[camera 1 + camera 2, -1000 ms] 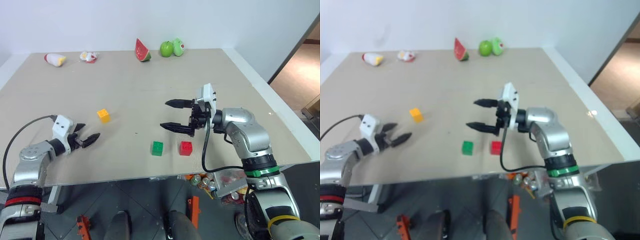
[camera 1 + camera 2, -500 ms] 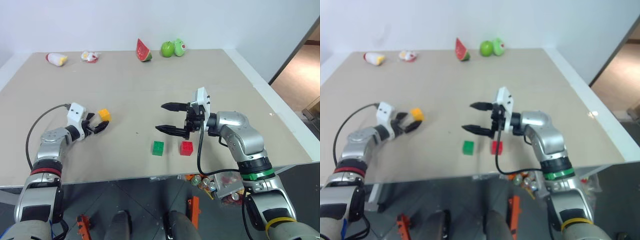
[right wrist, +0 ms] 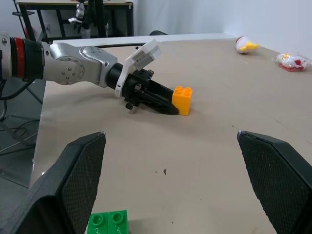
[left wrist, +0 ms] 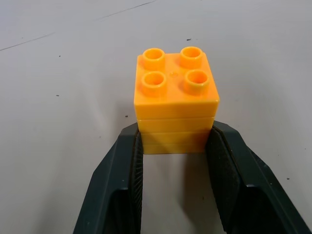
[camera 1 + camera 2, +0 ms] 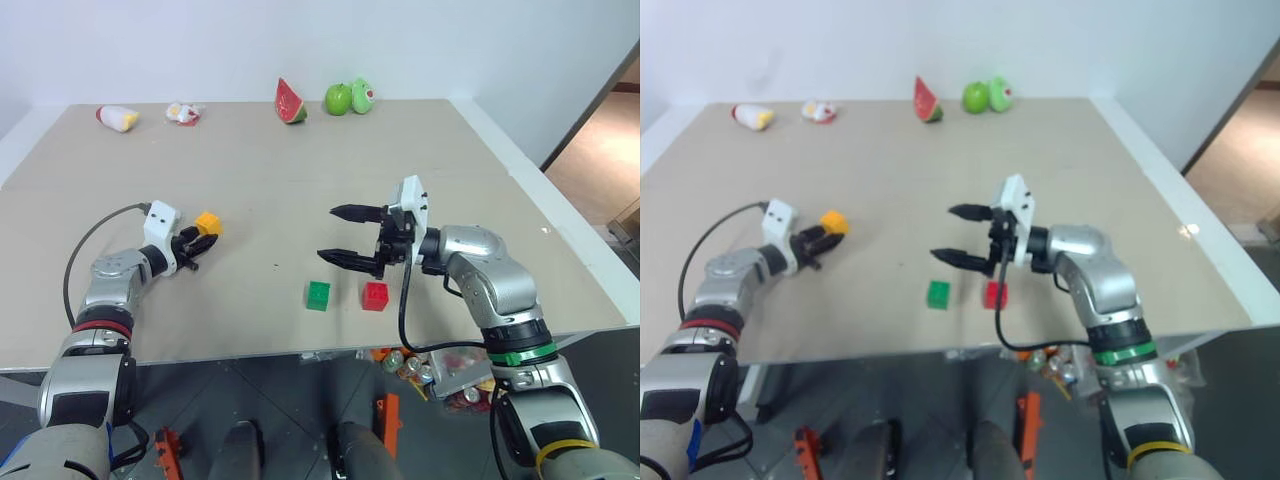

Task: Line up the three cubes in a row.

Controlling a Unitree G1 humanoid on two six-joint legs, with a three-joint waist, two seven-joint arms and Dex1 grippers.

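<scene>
Yellow-orange cube [image 4: 175, 100] pinched low on both side faces by left gripper [image 5: 194, 246], toward table [image 5: 300, 180] left edge. Green cube [image 5: 318, 294], red cube [image 5: 375, 295] near front edge. Right gripper [image 5: 344, 235] spread wide, empty. Cubes judged light, rigid, smooth-sided; flat side faces best gripped.

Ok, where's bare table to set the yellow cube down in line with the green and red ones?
Free: the table left of the green cube, between it and the left end effector gripping the yellow cube. Right of the red cube is also bare. Crowded: above both, under the open right end effector.
</scene>
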